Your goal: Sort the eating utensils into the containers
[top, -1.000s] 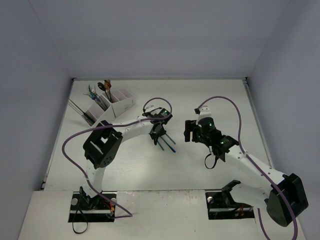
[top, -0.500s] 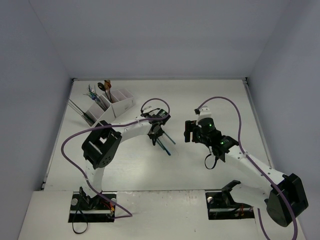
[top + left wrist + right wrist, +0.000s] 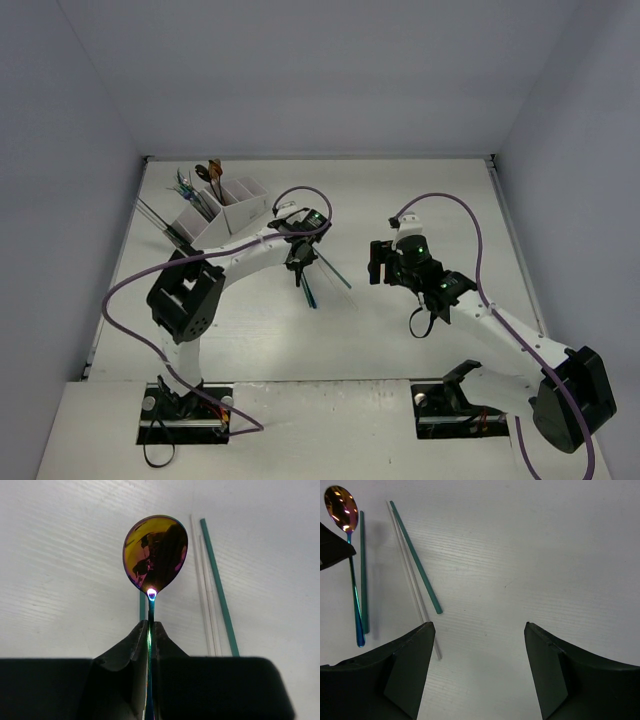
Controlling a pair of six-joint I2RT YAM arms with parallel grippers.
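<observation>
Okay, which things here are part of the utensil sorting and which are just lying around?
Job: rainbow spoon in left gripper, teal sticks, pale stick, white caddy.
Just there: purple cables, table.

White arms [image 3: 250, 257] w/ blk joints [image 3: 185, 300], purple cables [image 3: 440, 197].

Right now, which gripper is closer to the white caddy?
Left. The left gripper, shut on a rainbow spoon, hangs just off the right end of the caddy in the top view. The right gripper, open, sits much farther right.
</observation>
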